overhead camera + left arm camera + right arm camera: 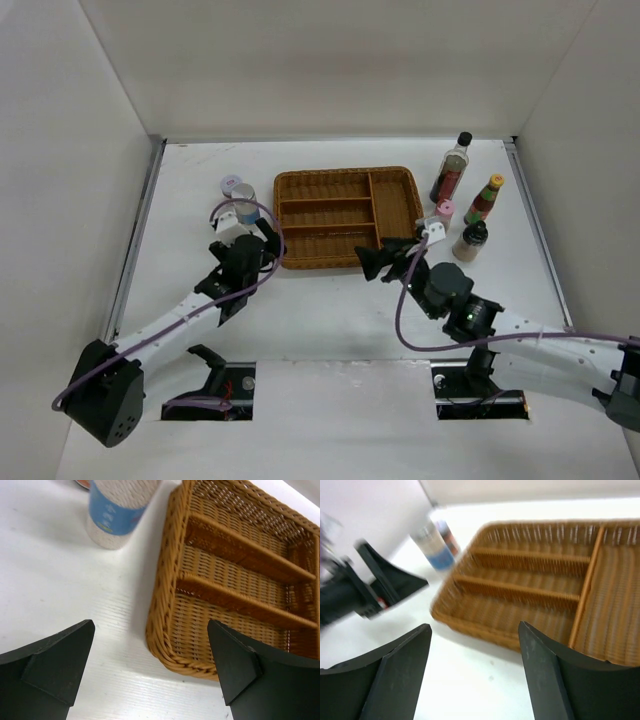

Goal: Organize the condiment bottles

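The brown wicker tray sits in the middle of the white counter with all its compartments bare.

Left of the tray stand two jars close together:
- the silver-lidded blue-labelled jar, nearer the tray's left wall
- the white-lidded jar, just beyond it

Right of the tray stand four bottles, all upright:
- the pink-capped shaker, just beside the tray's right wall
- the tall clear black-capped bottle, off the tray's far right corner
- the red yellow-capped bottle, further right of the tray
- the dark-capped shaker, off the tray's near right corner

The left claw hangs at the tray's near left corner, its jaws spread wide with nothing between them. The right claw hangs just off the tray's near edge, towards its right end. Its jaws are also apart and hold nothing.
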Tool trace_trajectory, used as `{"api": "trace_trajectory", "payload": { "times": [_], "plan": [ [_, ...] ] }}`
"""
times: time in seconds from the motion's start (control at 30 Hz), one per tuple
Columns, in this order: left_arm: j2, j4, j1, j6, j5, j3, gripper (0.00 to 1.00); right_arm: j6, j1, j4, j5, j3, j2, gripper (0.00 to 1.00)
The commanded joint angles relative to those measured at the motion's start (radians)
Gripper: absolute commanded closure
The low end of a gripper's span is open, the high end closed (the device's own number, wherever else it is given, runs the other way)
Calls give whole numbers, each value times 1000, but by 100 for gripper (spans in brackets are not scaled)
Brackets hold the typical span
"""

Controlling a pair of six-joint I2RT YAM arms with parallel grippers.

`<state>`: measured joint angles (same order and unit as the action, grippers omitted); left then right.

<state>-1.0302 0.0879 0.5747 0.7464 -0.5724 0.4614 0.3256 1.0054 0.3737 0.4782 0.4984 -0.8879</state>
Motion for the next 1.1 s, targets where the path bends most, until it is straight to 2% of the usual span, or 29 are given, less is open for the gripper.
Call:
{"api": "trace_trajectory", "payload": {
  "times": [0.0,0.03,0.1,0.13,0.2,0.27,0.3,0.37,0.4,0.5,0.57,0.73,0.77,0.8,0.87,0.97,1.07],
  "plan": [
    [64,-82,-64,-38,25,78,0,20,-6,114,30,10,59,23],
    [80,-95,-84,-45,31,82,0,27,-6,140,33,-24,67,24],
    [110,-132,-124,-64,25,95,0,46,-6,191,27,-72,73,31],
    [114,-163,-141,-70,13,112,0,61,-6,198,17,-78,70,38],
    [111,-230,-155,-103,-33,160,0,66,-15,192,-21,-66,49,65],
    [108,-273,-154,-140,-73,204,0,58,-18,185,-53,-57,17,76],
    [107,-277,-152,-162,-87,218,0,58,-17,189,-53,-58,0,77],
    [99,-271,-155,-192,-92,244,0,56,-17,202,-36,-63,-32,74],
    [96,-261,-158,-202,-92,253,0,56,-17,209,-27,-66,-46,69],
    [75,-193,-172,-248,-73,261,0,67,-34,238,-3,-80,-88,42],
    [33,-160,-175,-248,-60,269,3,66,-55,246,-10,-81,-109,29],
    [-91,-133,-164,-257,-60,330,26,69,-60,255,-29,-89,-115,15],
    [-114,-107,-172,-265,-55,335,38,69,-60,257,-33,-89,-114,13],
    [-138,-77,-180,-271,-52,341,44,69,-60,260,-38,-90,-112,12],
    [-194,-48,-187,-288,-50,371,41,69,-60,263,-46,-90,-129,11],
    [-273,-37,-189,-335,-46,427,22,70,-64,261,-58,-80,-158,11],
    [-321,-20,-187,-355,-49,453,12,69,-61,263,-70,-72,-177,10]
  ]
}}
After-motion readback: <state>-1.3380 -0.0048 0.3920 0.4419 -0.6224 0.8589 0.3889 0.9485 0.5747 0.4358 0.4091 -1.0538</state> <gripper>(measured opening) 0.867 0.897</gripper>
